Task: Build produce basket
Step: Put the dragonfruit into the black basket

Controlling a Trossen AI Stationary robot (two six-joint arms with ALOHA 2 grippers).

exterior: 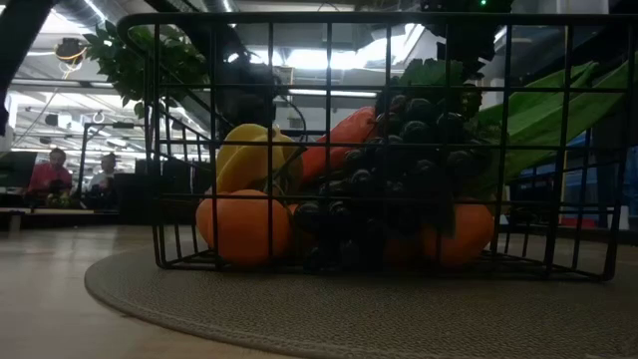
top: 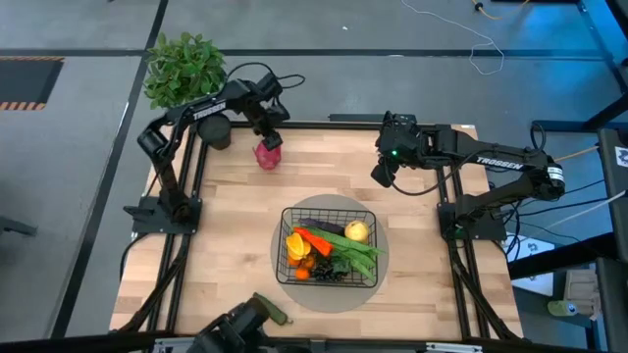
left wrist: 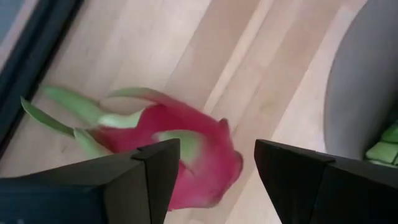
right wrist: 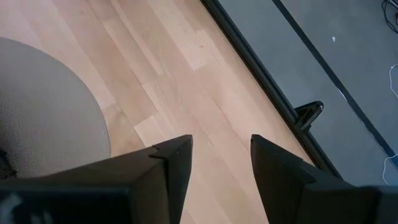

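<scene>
From above, the black wire basket [top: 329,245] sits in the middle of the round grey mat [top: 381,284] near the front of the worktop [top: 235,245], already loaded with a carrot [top: 316,237], a yellow pepper [top: 295,244], a lemon [top: 357,230], green beans [top: 355,247] and dark grapes [top: 334,269], so most of the produce seems to be in. Still left out are a long green vegetable at the front edge and the pink dragon fruit [top: 268,153], lying on the wood near the back edge beside the potted plant [top: 183,69]; the left tool [top: 268,140] hangs right over it, presumably because it is the next piece to fetch. The right tool [top: 383,175] waits well clear of the basket at the back right. The low view looks through the basket's grid [exterior: 379,140] at tangerines [exterior: 242,226] on the floor of the basket, with grapes [exterior: 399,150] heaped in the middle and the carrot [exterior: 344,140] leaning behind them. In the left wrist view the 2 fingers [left wrist: 155,174] stand well apart with the dragon fruit [left wrist: 186,155] showing between and beyond them, not yet gripped, a spread that suits closing across its body. In the right wrist view the right tool [right wrist: 221,162] is partly open and holds nothing, over bare wood just beside the mat [right wrist: 43,112].
</scene>
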